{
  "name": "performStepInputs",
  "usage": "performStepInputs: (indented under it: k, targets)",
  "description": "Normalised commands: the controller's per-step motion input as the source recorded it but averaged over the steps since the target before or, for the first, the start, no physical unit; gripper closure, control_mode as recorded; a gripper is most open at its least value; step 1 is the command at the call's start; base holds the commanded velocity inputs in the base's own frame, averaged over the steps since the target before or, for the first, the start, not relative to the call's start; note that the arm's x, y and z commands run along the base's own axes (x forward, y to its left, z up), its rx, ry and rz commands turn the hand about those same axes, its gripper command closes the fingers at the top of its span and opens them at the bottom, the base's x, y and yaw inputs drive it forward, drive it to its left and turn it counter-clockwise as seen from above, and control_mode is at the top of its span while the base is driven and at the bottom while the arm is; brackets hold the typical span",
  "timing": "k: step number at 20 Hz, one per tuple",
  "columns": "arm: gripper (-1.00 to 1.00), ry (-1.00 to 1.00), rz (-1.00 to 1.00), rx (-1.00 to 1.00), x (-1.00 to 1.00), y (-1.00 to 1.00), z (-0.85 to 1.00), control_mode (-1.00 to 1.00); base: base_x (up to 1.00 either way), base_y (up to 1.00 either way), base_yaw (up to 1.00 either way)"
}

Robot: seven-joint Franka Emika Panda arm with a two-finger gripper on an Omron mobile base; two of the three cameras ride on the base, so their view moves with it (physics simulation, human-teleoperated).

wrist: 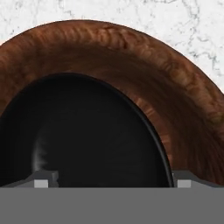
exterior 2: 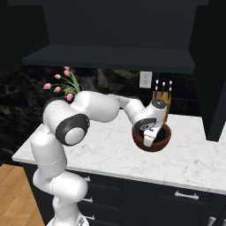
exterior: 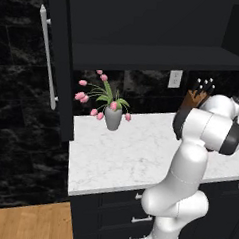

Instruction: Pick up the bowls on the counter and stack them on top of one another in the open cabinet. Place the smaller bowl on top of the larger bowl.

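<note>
The larger bowl [wrist: 131, 48], reddish-brown and wood-like, sits on the white marble counter [exterior 2: 106, 152] at the right, in front of the knife block. The smaller bowl [wrist: 87, 135], glossy black, rests inside it, off to one side of its hollow. My gripper [wrist: 112, 180] hangs close over both bowls and points down into them. Its fingertips [wrist: 41, 180] stand wide apart and grip nothing, so it is open. In the right base view the gripper [exterior 2: 149, 140] covers the middle of the brown bowl [exterior 2: 166, 137]. The dark cabinet [exterior: 155, 58] stands open above the counter, its shelf bare.
A grey vase with pink flowers [exterior: 112, 116] stands at the back left of the counter [exterior: 119, 156]. A knife block [exterior 2: 161, 99] and a wall outlet [exterior 2: 145, 79] are behind the bowls. The cabinet's open door with its long silver handle [exterior: 47, 57] hangs at the left.
</note>
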Motion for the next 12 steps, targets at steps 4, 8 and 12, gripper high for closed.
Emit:
performStepInputs:
  k: [4, 8, 12]
  targets:
    - [-1.00, -0.03, 0.01, 0.01, -0.27, 0.00, 0.17, -1.00, 0.00, 0.00, 0.00]
    - [-1.00, 0.00, 0.03, 0.03, -0.42, 0.04, -0.08, -1.00, 0.00, 0.00, 0.00]
    - [-1.00, 0.04, 0.14, 0.09, -0.34, 0.23, -0.45, -1.00, 0.00, 0.00, 0.00]
